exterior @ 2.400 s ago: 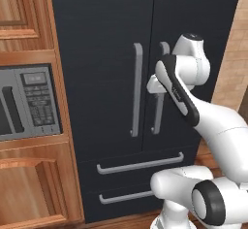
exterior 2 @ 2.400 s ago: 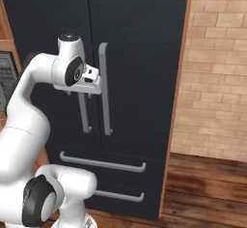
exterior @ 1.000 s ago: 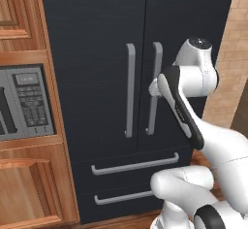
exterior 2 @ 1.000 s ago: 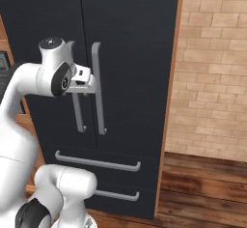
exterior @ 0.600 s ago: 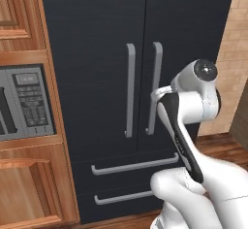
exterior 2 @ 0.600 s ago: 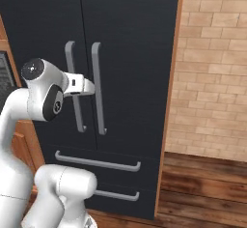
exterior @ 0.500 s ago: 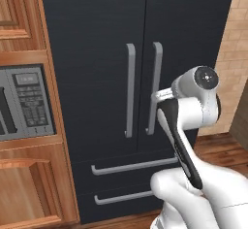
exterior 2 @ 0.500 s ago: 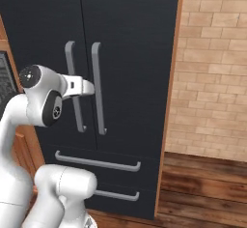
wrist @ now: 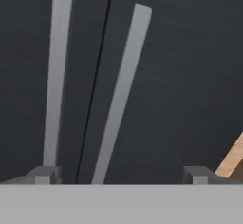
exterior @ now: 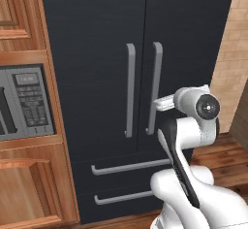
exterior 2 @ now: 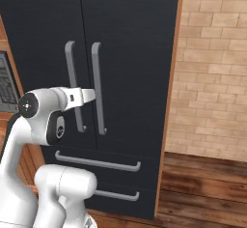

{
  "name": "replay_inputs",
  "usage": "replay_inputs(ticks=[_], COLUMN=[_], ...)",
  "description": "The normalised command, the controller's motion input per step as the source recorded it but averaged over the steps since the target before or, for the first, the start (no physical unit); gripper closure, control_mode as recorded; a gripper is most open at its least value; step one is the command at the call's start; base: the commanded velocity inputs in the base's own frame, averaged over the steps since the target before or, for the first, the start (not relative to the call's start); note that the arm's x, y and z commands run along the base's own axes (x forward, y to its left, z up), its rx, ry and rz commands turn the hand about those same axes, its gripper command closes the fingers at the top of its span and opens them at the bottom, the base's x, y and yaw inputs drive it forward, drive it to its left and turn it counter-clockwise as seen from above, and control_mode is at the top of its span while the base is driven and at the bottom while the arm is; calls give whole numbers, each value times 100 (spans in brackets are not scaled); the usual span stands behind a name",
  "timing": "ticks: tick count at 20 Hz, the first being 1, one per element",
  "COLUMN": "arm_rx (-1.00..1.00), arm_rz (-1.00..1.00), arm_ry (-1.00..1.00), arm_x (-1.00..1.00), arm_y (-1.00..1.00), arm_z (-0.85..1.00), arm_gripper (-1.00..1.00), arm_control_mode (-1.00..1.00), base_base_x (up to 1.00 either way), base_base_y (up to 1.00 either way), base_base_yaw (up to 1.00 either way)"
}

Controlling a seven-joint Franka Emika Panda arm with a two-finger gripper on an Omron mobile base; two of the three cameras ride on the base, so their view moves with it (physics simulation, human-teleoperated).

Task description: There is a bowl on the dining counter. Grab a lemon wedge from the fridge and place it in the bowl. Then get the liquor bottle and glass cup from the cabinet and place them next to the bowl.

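The fridge (exterior: 97, 39) stands tall and black straight ahead, with both doors shut. Two long grey bar handles run side by side down the middle: the left handle (exterior: 131, 87) and the right handle (exterior: 155, 82). My gripper (exterior: 161, 105) is open and holds nothing, level with the lower part of those handles and just short of them. In the hand view its fingertips (wrist: 45, 173) stand wide apart, with the right handle (wrist: 123, 85) rising between them. From the right base view the gripper (exterior 2: 91, 95) points at the handles (exterior 2: 96, 77). The bowl, dining counter, lemon wedge, liquor bottle and glass cup are out of view.
A grey microwave (exterior: 22, 102) sits in reddish wooden fronts left of the fridge. Two freezer drawers with bar handles (exterior: 131, 167) lie below the doors. A brick wall (exterior 2: 212, 67) and wooden floor (exterior 2: 202, 183) are to the right.
The arm has folded down, and the hand has dropped from the handles' middle to their lower part. The jaws stayed open and the fridge doors stayed shut.
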Motion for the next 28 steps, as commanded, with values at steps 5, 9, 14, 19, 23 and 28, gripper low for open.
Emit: replay_inputs(ticks=[5,9,14,19,23,28], arm_rx=[4,21,13,0,-8,-11], arm_rz=[0,0,0,0,1,0], arm_ry=[-3,0,0,0,-11,-27], arm_x=[14,7,18,27,12,-6], arm_y=[-11,-2,0,0,0,0], arm_z=[0,15,4,-4,-17,-30], arm_gripper=[-100,-100,-100,-100,-100,-100], arm_control_mode=[-100,-100,-100,-100,-100,-100], base_base_x=[0,0,0,0,0,0], base_base_y=[0,0,0,0,0,0], base_base_yaw=[0,0,0,0,0,0])
